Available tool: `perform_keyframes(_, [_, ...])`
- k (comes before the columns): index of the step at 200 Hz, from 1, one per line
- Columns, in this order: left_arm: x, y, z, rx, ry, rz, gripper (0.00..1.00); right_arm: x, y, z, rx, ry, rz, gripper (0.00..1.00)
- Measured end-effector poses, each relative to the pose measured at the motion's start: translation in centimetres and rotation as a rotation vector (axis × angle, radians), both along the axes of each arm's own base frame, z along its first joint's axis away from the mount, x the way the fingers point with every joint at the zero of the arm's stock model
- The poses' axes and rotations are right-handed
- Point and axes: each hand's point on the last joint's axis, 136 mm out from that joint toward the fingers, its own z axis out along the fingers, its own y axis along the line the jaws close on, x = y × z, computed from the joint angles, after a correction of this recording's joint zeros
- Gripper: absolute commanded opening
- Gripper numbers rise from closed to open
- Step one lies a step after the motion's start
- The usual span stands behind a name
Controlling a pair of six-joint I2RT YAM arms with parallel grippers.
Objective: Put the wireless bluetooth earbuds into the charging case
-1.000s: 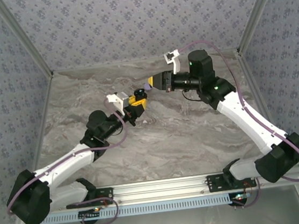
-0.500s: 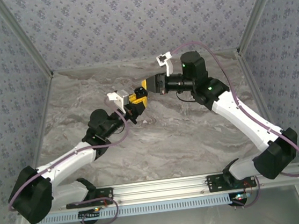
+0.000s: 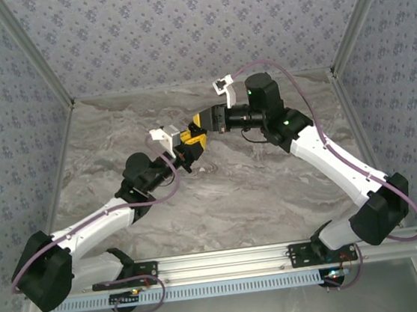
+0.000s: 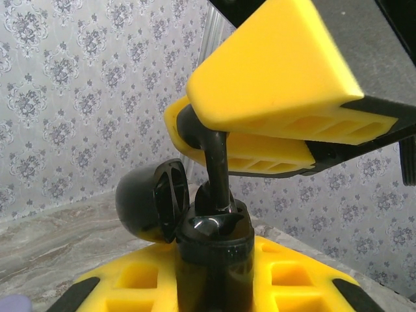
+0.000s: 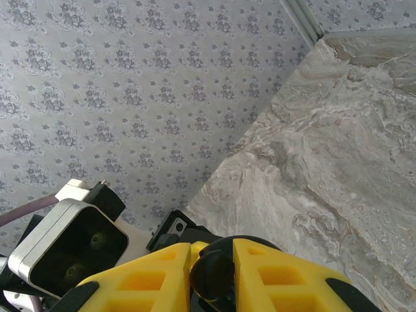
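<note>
My left gripper [image 4: 214, 289] is shut on an upright black charging case [image 4: 214, 253], whose round lid [image 4: 149, 201] hangs open to the left. From above, my right gripper [image 4: 190, 123] pinches the rounded head of a black stemmed piece [image 4: 219, 169]; its stem reaches down into the case's open top. That same black head [image 5: 211, 276] sits between my right fingers [image 5: 279, 279]. In the top view the two grippers meet mid-table, left [image 3: 189, 140] under right [image 3: 203, 122]. A sliver of a pale-lilac object [image 4: 12, 303] peeks in at a bottom corner.
The marbled table [image 3: 256, 180] is walled by patterned panels at the back and sides [image 3: 179, 31]. The left wrist camera housing [image 5: 68, 247] sits close beside my right fingers. An aluminium rail [image 3: 221, 264] runs along the near edge.
My right arm has moved left and slightly down, bringing its fingers right over the case. The left gripper has held almost still.
</note>
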Motion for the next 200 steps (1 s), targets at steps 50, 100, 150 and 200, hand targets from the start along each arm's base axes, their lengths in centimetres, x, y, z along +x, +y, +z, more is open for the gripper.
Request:
perform_keyframes(50, [0.0, 0.0, 0.0, -0.001, 0.000, 0.000, 0.21, -0.2, 0.2, 0.0, -0.001, 0.000, 0.006, 0.23])
perform_keyframes(100, [0.1, 0.1, 0.0, -0.001, 0.001, 0.004, 0.21, -0.6, 0.5, -0.2, -0.010, -0.005, 0.017, 0.23])
perform_keyframes(150, [0.2, 0.1, -0.1, -0.001, 0.005, 0.016, 0.20, -0.4, 0.3, -0.6, -0.033, -0.011, 0.000, 0.23])
perform_keyframes(200, [0.3, 0.1, -0.3, 0.006, 0.014, 0.021, 0.20, -0.3, 0.1, -1.0, -0.060, -0.017, -0.013, 0.23])
